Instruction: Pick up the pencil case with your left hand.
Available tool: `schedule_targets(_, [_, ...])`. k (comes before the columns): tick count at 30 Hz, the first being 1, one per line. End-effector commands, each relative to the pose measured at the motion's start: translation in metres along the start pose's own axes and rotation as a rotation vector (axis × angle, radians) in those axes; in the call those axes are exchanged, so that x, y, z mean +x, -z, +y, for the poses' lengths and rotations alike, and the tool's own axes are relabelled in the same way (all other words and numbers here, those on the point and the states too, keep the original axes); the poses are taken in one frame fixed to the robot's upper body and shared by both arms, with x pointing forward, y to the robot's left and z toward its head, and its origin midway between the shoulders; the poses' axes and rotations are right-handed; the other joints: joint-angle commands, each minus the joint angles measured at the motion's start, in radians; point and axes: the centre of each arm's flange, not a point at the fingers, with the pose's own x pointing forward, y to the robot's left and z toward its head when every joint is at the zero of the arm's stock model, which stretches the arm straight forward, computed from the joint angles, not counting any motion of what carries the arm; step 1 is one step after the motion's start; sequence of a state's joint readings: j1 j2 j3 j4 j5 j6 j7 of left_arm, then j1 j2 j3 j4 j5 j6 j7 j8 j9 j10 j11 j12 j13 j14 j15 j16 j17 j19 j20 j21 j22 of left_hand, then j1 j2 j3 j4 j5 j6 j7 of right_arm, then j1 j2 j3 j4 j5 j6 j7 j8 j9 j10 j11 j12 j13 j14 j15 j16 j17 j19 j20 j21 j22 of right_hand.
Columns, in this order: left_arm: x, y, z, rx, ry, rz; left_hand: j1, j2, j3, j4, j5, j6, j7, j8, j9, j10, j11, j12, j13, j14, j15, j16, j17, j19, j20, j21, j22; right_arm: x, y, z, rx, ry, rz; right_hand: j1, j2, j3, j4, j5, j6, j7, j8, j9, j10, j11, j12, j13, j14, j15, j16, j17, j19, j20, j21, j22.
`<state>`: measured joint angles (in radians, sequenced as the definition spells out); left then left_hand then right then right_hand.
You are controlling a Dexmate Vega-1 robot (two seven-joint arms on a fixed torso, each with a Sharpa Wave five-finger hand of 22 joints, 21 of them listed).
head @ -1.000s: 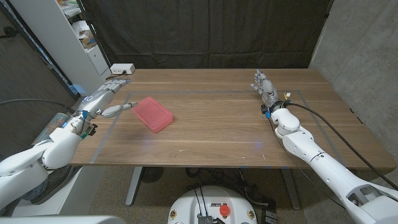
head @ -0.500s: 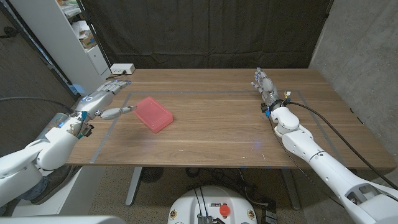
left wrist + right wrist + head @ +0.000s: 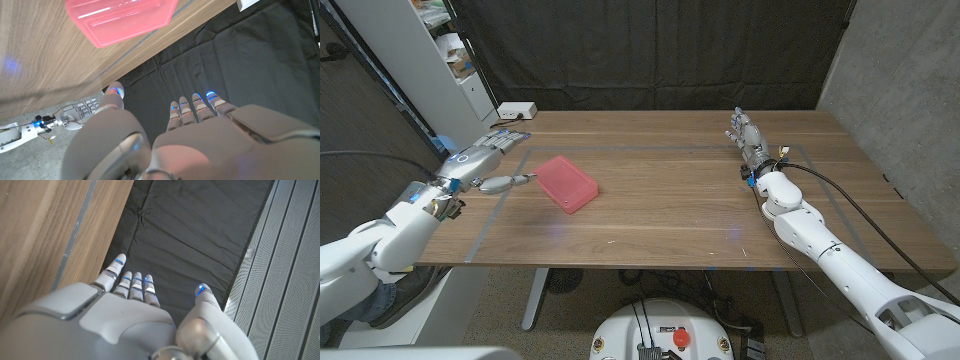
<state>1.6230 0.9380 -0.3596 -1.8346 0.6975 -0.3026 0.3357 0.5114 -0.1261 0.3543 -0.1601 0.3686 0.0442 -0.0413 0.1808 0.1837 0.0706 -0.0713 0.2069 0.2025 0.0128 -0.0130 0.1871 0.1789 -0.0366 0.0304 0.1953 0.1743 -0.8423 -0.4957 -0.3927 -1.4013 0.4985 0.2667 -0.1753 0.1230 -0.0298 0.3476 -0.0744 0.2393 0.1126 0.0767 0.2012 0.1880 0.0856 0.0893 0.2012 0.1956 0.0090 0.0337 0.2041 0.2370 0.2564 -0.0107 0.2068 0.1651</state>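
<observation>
Pink pencil case (image 3: 567,182) lies at table's (image 3: 680,215) 9 o'clock side, untouched; left hand (image 3: 485,160) just beside it at its 9 o'clock, fingers apart, holding nothing; right hand (image 3: 747,136) at 2 o'clock, fingers extended, empty.

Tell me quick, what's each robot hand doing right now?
Left hand: open, holding nothing, just beside the pink pencil case.
Right hand: open, holding nothing, far from the case.
</observation>
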Motion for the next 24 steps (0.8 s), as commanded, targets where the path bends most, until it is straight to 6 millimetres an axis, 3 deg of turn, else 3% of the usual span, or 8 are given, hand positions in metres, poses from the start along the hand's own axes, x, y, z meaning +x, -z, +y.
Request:
schedule_targets(1, [0.009, 0.006, 0.003, 0.088, 0.042, -0.015, 0.017, 0.001, 0.002, -0.005, 0.007, -0.010, 0.000, 0.000, 0.005, -0.013, 0.004, 0.000, 0.006, -0.004, 0.000, -0.002, 0.005, -0.004, -0.005, 0.001, 0.003, -0.009, -0.002, -0.004, -0.002, 0.020, -0.004, 0.002, 0.010, -0.002, 0.000, -0.001, 0.012, 0.000, -0.002, 0.005, 0.002, 0.004, -0.001, 0.000, 0.005, 0.004, 0.008, 0.001, 0.010, -0.003, -0.001, 0.005])
schedule_targets(4, [0.011, 0.007, 0.003, 0.099, 0.046, -0.015, 0.024, -0.001, 0.001, -0.005, 0.009, -0.012, 0.000, 0.002, 0.005, -0.016, 0.024, 0.000, 0.006, -0.001, 0.010, 0.001, 0.005, 0.000, -0.005, 0.002, 0.003, -0.011, -0.002, -0.005, 0.002, 0.029, -0.003, 0.002, 0.011, -0.003, 0.000, -0.001, 0.012, 0.000, -0.003, 0.005, 0.002, 0.004, -0.001, 0.000, 0.006, 0.004, 0.008, 0.001, 0.010, -0.002, -0.001, 0.006])
schedule_targets(5, [0.012, 0.007, 0.003, 0.107, 0.048, -0.014, 0.029, -0.002, 0.000, -0.004, 0.011, -0.014, 0.000, 0.003, 0.005, -0.023, 0.043, -0.001, 0.006, 0.000, 0.015, 0.001, 0.005, 0.003, -0.006, 0.003, 0.003, -0.011, -0.002, -0.005, 0.001, 0.029, -0.005, 0.002, 0.011, -0.003, 0.000, -0.001, 0.012, 0.001, -0.002, 0.005, 0.003, 0.005, 0.000, 0.000, 0.006, 0.004, 0.008, 0.001, 0.010, -0.002, -0.001, 0.006])
schedule_targets(14, [0.020, 0.007, 0.001, 0.135, 0.096, -0.042, 0.045, -0.005, -0.003, -0.003, 0.016, -0.037, 0.004, 0.001, 0.005, -0.045, 0.061, -0.006, 0.006, -0.009, 0.034, -0.001, 0.006, 0.009, -0.001, 0.004, 0.003, -0.011, -0.002, -0.005, 0.010, 0.040, -0.013, 0.001, 0.011, -0.006, 0.000, -0.001, 0.012, 0.000, -0.003, 0.005, 0.003, 0.004, 0.000, 0.000, 0.006, 0.004, 0.009, 0.000, 0.011, -0.003, -0.003, 0.006])
schedule_targets(24, [0.031, 0.004, -0.001, 0.208, 0.162, -0.084, 0.054, -0.006, -0.004, -0.001, 0.019, -0.049, 0.003, 0.001, 0.006, -0.060, 0.060, -0.008, 0.006, -0.020, 0.036, -0.003, 0.006, 0.008, 0.002, 0.003, 0.003, -0.010, -0.001, -0.006, 0.026, 0.049, -0.020, 0.002, 0.011, -0.008, -0.001, -0.001, 0.013, 0.000, -0.002, 0.005, 0.003, 0.005, 0.000, 0.000, 0.006, 0.004, 0.008, -0.001, 0.011, -0.003, -0.004, 0.006])
